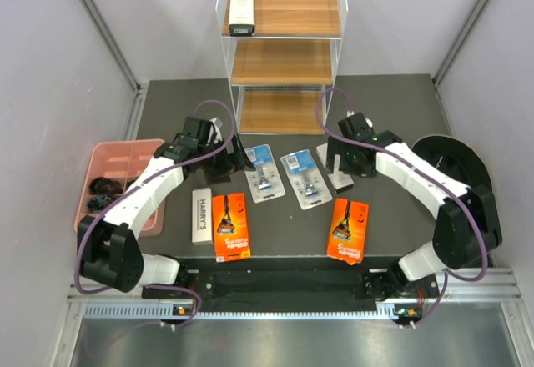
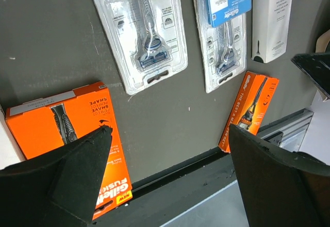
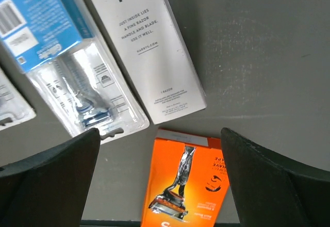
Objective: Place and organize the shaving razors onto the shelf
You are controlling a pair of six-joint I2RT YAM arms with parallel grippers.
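Note:
The shelf (image 1: 292,12) stands at the back, with one long white box (image 1: 242,8) on its top tier. On the dark table lie the HARRY'S box (image 1: 201,215), two orange cards (image 1: 230,225) (image 1: 349,230), two blue-clear blister packs (image 1: 264,173) (image 1: 304,179) and a white box (image 1: 334,168). My left gripper (image 1: 236,160) is open and empty above the left orange card (image 2: 62,129). My right gripper (image 1: 346,163) is open and empty above the white box (image 3: 144,46) and the right orange card (image 3: 185,185).
A pink compartment tray (image 1: 150,146) with dark small items sits at the left table edge. A black round object (image 1: 455,163) lies at the right. The shelf's middle and bottom tiers hold nothing. Grey walls close in both sides.

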